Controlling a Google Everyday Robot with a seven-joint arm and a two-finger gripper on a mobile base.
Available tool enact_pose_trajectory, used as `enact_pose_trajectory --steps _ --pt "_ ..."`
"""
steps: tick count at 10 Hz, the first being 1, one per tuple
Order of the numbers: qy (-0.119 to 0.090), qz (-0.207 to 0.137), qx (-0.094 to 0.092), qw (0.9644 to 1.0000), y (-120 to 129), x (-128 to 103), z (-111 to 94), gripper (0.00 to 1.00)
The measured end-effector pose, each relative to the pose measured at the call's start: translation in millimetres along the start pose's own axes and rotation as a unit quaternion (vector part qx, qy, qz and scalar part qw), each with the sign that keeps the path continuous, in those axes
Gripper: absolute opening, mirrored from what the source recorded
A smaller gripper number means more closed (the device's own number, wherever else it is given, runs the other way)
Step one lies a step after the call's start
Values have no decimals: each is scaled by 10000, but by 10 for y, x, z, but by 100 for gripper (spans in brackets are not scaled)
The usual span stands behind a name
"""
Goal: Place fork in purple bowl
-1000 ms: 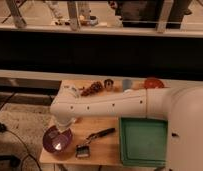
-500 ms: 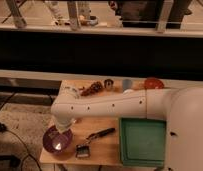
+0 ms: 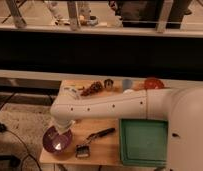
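Observation:
The purple bowl (image 3: 56,140) sits at the front left corner of the wooden table (image 3: 104,149). My gripper (image 3: 63,128) hangs at the end of the white arm, right over the bowl's far right rim. A pale shape shows inside the bowl under the gripper; I cannot tell whether it is the fork. A dark-handled utensil (image 3: 93,137) lies on the table to the right of the bowl, its head toward the front edge.
A green tray (image 3: 143,142) lies at the front right of the table. At the back stand a bunch of dark red grapes, a small can (image 3: 109,84), a blue cup (image 3: 127,84) and a red bowl (image 3: 153,83). A dark counter runs behind.
The gripper has stayed over the bowl, shifting only slightly. Nothing else has moved.

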Motion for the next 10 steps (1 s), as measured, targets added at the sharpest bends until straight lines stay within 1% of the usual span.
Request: enact_pose_trajectory --steps 1,4,5,7,8,9,10 --pt "-29 -40 12 10000 -3 -31 0 80" --pt "-98 -2 1 10000 -31 -45 13 80" --pt "-131 13 22 9999 -42 -56 12 80" --pt "-119 46 137 9998 -79 -46 -26 80" --pt "-134 93 137 9998 -93 -41 -37 80" --pt "-160 167 90 9997 -61 -12 -25 80" --pt "-160 228 85 9996 -38 45 -35 80"
